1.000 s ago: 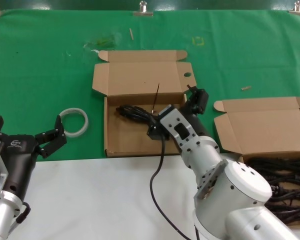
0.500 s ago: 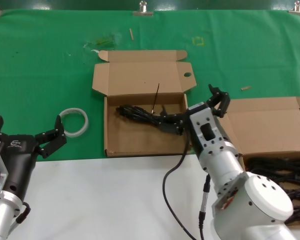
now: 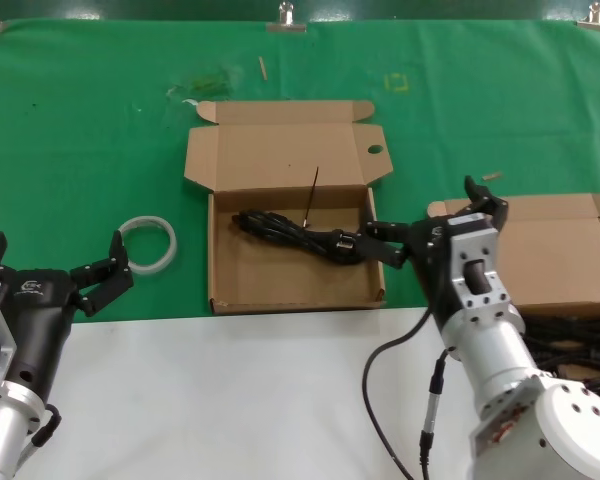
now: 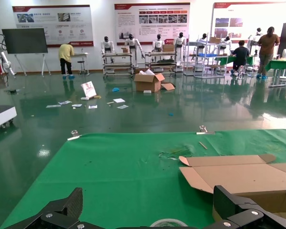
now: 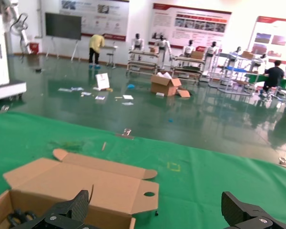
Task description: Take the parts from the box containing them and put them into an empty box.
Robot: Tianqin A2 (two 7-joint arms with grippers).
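Note:
The middle box (image 3: pixel 225 280), whose lid has a round hole (image 3: pixel 374 150), holds one bundled black power cord (image 3: pixel 290 232) lying across its floor. At the right edge, the plain-lidded box (image 3: pixel 540 255) holds more black cords (image 3: pixel 565 345), partly hidden behind my right arm. My right gripper (image 3: pixel 430 222) hovers open over the middle box's right wall, with nothing between its fingers; one finger (image 3: pixel 385 245) is close to the cord's plug end. The right wrist view shows the holed lid (image 5: pixel 86 183) beyond the open right gripper (image 5: pixel 157 217). My left gripper (image 3: pixel 50 262) waits open at the lower left.
A white translucent ring (image 3: pixel 148 243) lies on the green cloth between the left gripper and the middle box. A thin black strip (image 3: pixel 312 195) leans against that box's back wall. A white table edge runs along the front.
My right gripper has drawn back to the right, out of the middle box, leaving the cord bundle lying in it. The left arm has not moved.

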